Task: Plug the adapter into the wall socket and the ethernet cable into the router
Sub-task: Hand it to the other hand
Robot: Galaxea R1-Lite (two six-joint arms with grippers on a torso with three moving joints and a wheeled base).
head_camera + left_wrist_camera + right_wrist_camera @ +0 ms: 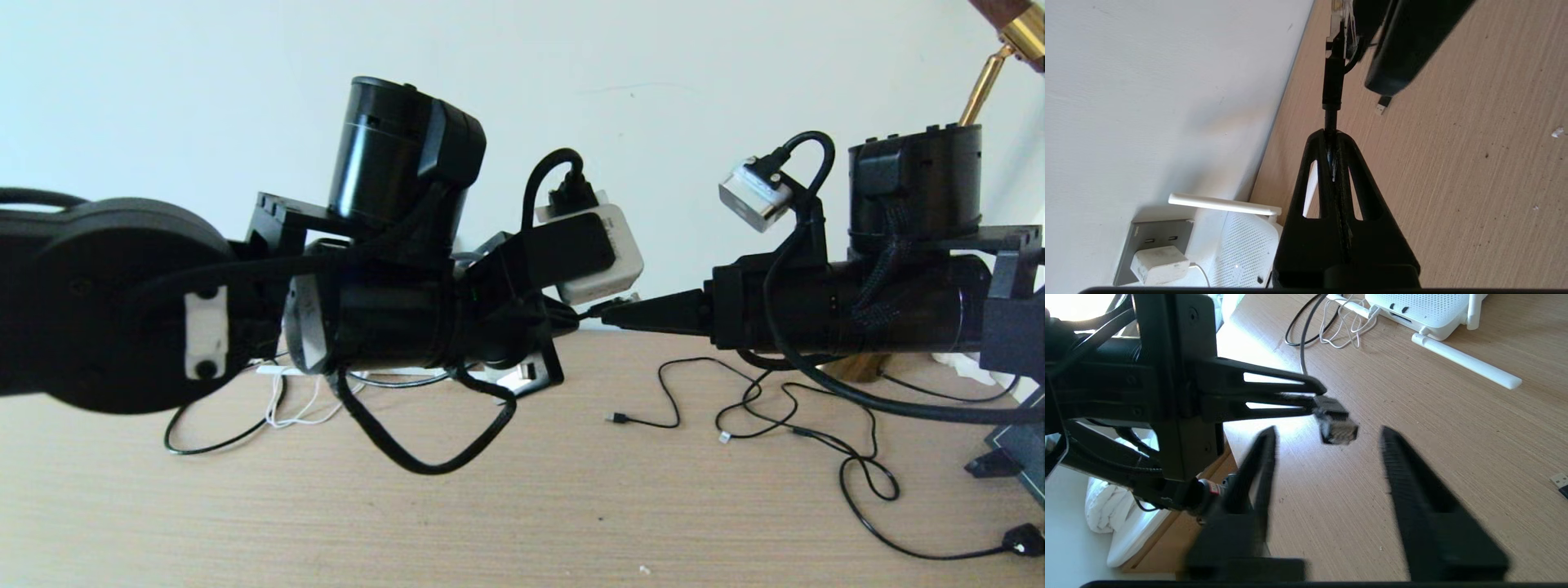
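Left claw: black fingers pinched tight on the thick black ethernet cable, chunky plug jutting past the tips, held above the wood-grain worktop.
Right claw: spread wide, holding nothing, facing that plug.
Router: flat perforated white plastic box against the wall.
Adapter: white cube seated in the grey wall socket.

The adapter sits in the wall socket, the router just beside on the desk.
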